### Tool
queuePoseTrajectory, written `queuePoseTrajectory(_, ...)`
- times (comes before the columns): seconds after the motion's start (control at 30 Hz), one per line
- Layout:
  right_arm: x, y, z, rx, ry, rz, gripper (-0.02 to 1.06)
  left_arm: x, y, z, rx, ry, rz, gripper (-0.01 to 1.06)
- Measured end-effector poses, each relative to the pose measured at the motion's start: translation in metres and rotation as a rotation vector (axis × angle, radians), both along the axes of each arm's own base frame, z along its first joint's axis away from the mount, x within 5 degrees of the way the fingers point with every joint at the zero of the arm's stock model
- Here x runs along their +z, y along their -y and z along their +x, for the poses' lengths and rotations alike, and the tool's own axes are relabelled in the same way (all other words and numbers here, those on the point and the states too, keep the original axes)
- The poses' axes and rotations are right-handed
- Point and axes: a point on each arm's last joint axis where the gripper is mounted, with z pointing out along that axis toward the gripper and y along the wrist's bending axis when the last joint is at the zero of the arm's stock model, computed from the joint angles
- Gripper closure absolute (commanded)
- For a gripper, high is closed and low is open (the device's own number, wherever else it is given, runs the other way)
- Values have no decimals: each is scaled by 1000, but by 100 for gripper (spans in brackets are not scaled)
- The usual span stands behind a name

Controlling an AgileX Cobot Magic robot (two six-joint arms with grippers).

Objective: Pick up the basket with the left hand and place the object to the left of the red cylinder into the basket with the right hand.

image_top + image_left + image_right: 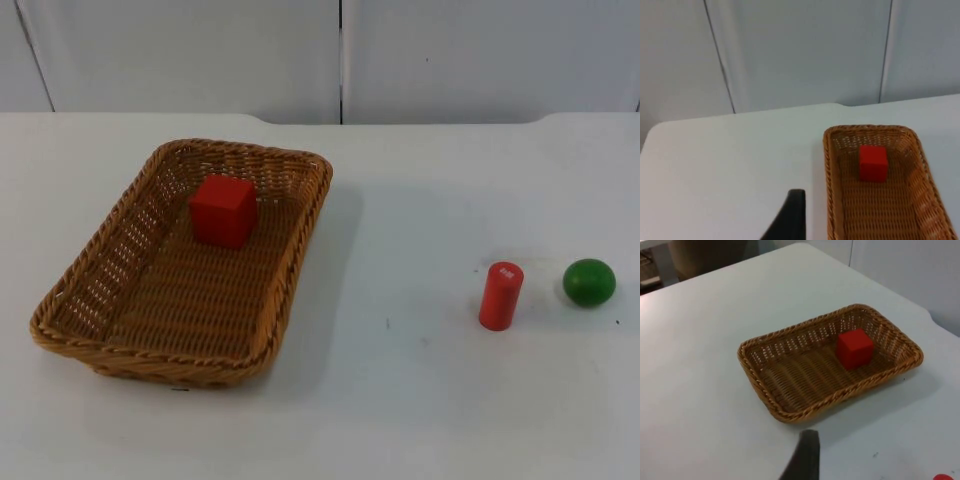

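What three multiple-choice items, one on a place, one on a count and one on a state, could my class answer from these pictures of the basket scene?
1. Where is the red cube?
A. Inside the wicker basket
B. Beside the green ball
C. On the bare table, in front of the basket

2. How many red things are in the top view?
A. One
B. Two
C. Three

3. How does the red cylinder stand?
A. Lying on its side
B. Upright on the table
C. Leaning against the basket

Answers:
1 A: the cube rests on the basket's woven floor, near its far end.
2 B: the cube and the cylinder are red; the green ball is not.
3 B: its round end faces up, and it stands apart from the basket, with the ball on its right.
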Motion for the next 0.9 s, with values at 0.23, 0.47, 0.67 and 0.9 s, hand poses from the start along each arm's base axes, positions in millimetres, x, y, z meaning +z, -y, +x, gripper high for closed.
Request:
queuePoseTrajectory(0.23,1,21,-25,20,22,26,30,-4,0,-12,18,-2,-23,16)
queuePoseTrajectory(0.47,7,36,-44,31,52,69,30,-22,1,-22,23,-12,-52,16)
queuePoseTrajectory(0.67,7,45,-56,48,38,69,30,-59,-2,-21,61,-81,-76,16)
queuePoseTrajectory(0.9,8,56,-70,62,50,84,30,-73,-6,-18,111,-134,-74,16)
